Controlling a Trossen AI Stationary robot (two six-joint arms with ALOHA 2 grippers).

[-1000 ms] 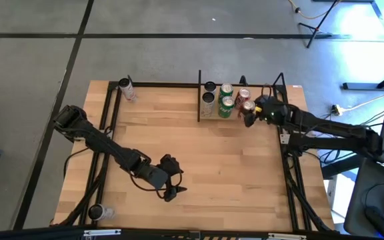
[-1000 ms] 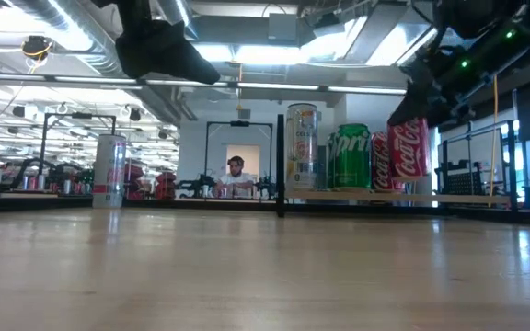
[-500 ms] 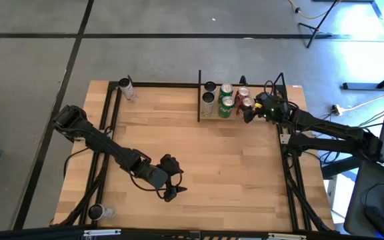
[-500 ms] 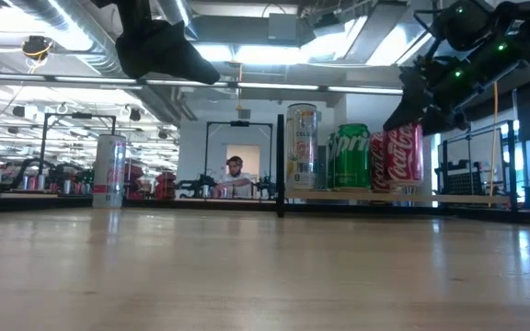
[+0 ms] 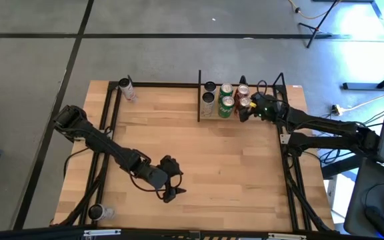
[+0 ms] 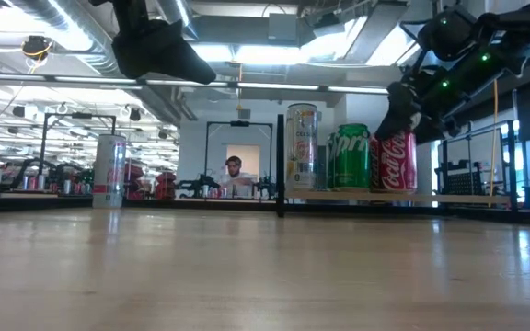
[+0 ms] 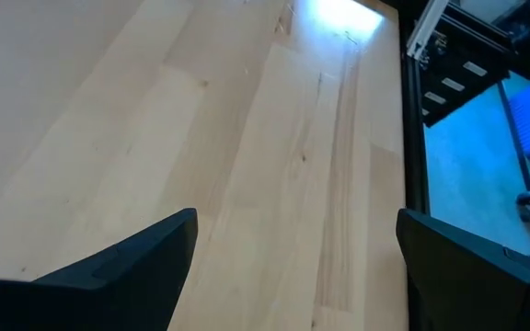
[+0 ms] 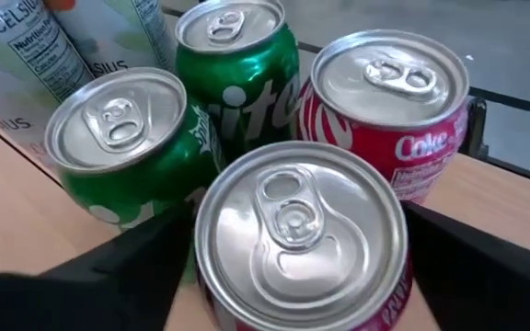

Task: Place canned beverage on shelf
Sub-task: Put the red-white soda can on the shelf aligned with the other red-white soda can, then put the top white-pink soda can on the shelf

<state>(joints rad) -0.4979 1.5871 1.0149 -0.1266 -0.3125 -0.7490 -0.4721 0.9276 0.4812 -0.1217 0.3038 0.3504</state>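
The shelf [image 5: 199, 100] stands at the table's far right, its board [image 6: 449, 197] bearing two silver cans, two green cans and a red Coke can [image 8: 394, 101]. In front of that one, a second red can [image 8: 302, 230] stands upright on the board [image 6: 396, 162]. My right gripper [image 5: 247, 110] slants down over this can with a finger on either side of it, open. My left gripper [image 5: 173, 178] hangs open over bare wood near the table's front, nothing between its fingers [image 7: 293, 267]. My right gripper's fingers [image 8: 145, 267] stand close against both sides of the front red can, near its top rim, slanting down from the table's right. I cannot tell whether they touch it. The can stands upright with its base on the shelf board.
A tall silver can [image 5: 127, 89] stands at the table's far left [image 6: 109, 170], and another can [image 5: 97, 212] at the near left corner. Black frame bars run along both table sides. A person [image 6: 236, 173] sits far behind the table.
My right gripper has moved down and toward the far edge with the red can. The can hung above the shelf board a second ago. Now it stands on the board, beside the green can and in front of the other red one.
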